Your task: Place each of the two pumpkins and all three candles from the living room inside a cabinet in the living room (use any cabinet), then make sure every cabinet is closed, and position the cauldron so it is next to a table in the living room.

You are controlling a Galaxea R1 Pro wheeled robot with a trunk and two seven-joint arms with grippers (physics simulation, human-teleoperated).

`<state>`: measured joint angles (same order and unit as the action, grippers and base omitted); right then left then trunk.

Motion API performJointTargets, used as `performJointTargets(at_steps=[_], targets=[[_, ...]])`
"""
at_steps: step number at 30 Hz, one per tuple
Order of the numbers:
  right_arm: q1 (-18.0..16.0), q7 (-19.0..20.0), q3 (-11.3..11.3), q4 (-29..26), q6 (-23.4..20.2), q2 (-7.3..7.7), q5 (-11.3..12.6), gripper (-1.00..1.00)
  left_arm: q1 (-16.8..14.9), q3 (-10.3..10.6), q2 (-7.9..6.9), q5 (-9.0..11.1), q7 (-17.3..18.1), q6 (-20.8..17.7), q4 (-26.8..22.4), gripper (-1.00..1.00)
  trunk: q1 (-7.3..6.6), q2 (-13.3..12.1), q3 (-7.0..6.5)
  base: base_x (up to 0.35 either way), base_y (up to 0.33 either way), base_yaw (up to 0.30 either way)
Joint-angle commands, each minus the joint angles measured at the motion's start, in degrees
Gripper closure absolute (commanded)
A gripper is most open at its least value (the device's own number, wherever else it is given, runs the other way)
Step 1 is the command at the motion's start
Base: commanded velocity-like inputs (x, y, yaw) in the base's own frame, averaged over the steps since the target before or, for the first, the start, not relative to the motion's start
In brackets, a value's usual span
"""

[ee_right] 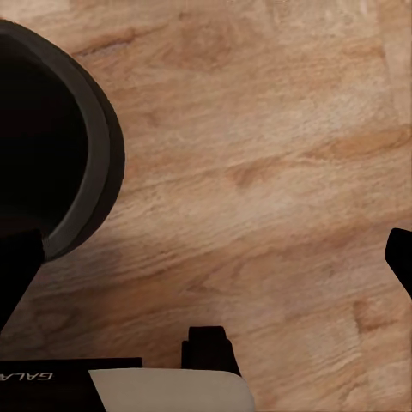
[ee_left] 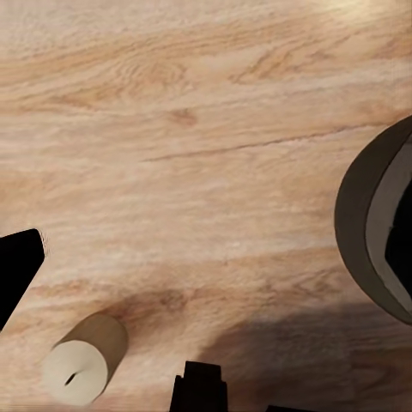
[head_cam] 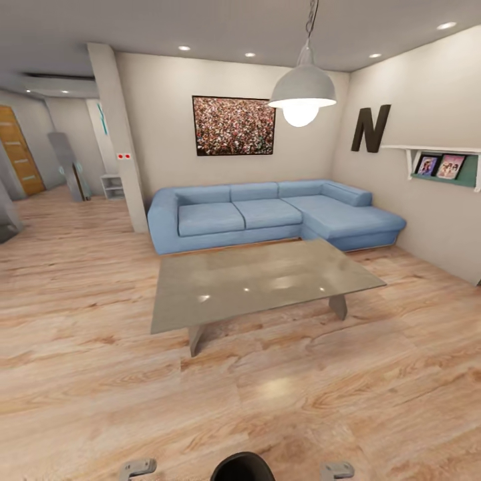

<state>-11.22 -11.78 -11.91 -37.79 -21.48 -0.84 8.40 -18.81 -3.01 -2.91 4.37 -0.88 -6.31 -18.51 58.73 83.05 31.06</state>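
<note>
A dark round cauldron (ee_right: pixel 51 129) with a grey rim stands on the wood floor between my two arms; its rim also shows in the left wrist view as the cauldron (ee_left: pixel 365 223). One cream candle (ee_left: pixel 81 365) stands upright on the floor near my left gripper (ee_left: pixel 206 257), which is open and holds nothing. My right gripper (ee_right: pixel 206 257) is open and holds nothing, with the cauldron beside one finger. A low grey table (head_cam: pixel 267 280) stands ahead in the head view. The pumpkins and the cabinet are out of view.
A blue corner sofa (head_cam: pixel 267 214) stands behind the table against the far wall. A pendant lamp (head_cam: pixel 302 90) hangs over the table. At the right wall is a shelf (head_cam: pixel 441 164) with pictures. A hallway opens at the far left past a white pillar (head_cam: pixel 120 133).
</note>
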Motion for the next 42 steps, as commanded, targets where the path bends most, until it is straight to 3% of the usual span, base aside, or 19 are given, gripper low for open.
performJointTargets(at_steps=[1,12,42], targets=[[-0.03,-0.53,-0.31,-0.09,-0.23,0.05,0.60,-1.00,0.00,-0.07,0.01,0.46,-0.09,-0.37,-0.13,-1.00,0.00,0.03,0.06,0.000,0.000,0.259],[-0.03,-0.52,-0.39,-0.09,-0.23,0.05,0.57,-1.00,0.00,-0.07,0.01,0.41,-0.09,-0.31,-0.13,-1.00,0.00,0.03,0.06,0.037,-0.058,0.228],[-0.03,-0.52,-0.39,-0.09,-0.10,0.05,0.57,-1.00,0.00,-0.03,-0.01,0.37,-0.09,-0.28,-0.13,-1.00,0.00,0.03,0.06,0.001,-0.032,0.005]])
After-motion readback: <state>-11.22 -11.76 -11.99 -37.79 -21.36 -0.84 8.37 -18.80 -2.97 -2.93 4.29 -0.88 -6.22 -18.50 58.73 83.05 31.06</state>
